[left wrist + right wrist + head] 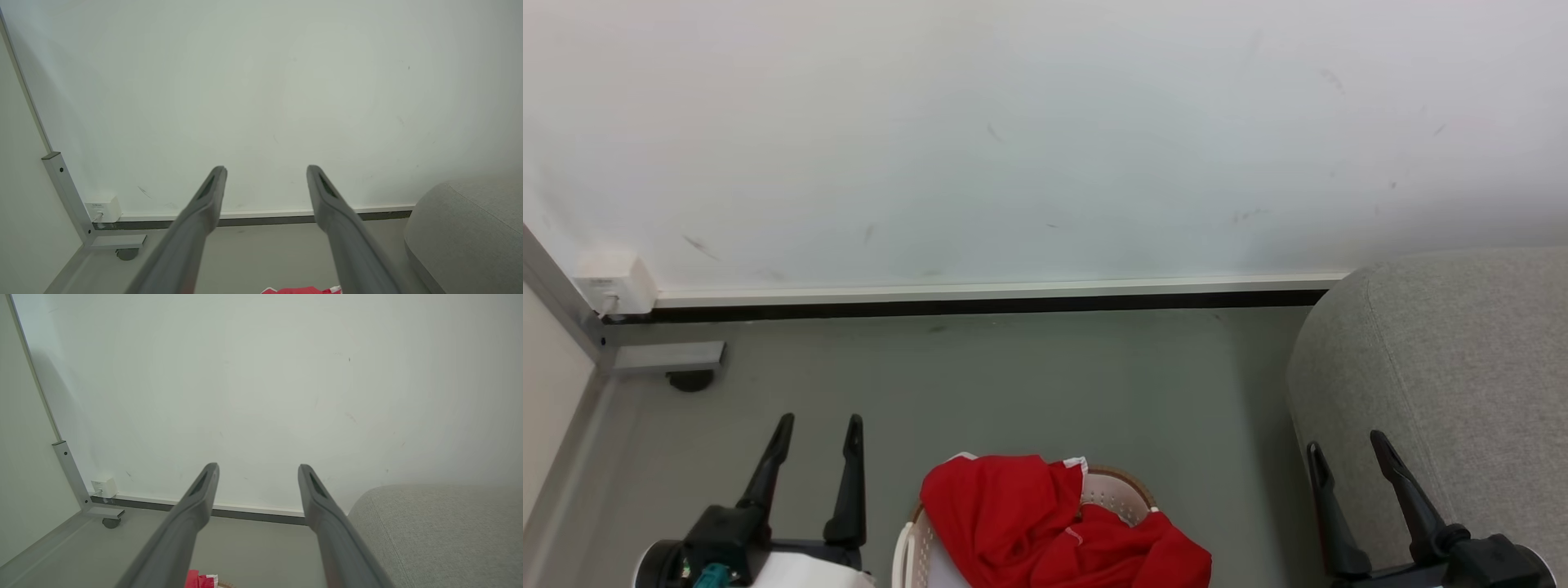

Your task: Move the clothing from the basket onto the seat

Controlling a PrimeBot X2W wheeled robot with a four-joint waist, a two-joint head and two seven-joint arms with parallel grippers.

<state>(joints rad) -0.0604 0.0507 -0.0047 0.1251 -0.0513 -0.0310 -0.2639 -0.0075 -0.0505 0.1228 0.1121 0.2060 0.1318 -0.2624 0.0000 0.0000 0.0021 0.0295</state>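
The clothing, bright red with white trim, lies heaped in the basket and spills over its rim. It sits between the two claws, to the right of the left gripper and to the left of the right gripper, clear of both. Both claws are released, fingers spread wide, grasping nothing. The seat is just beside the right gripper on its outer side; contact cannot be determined. Grey floor and white wall lie beyond the fingertips.
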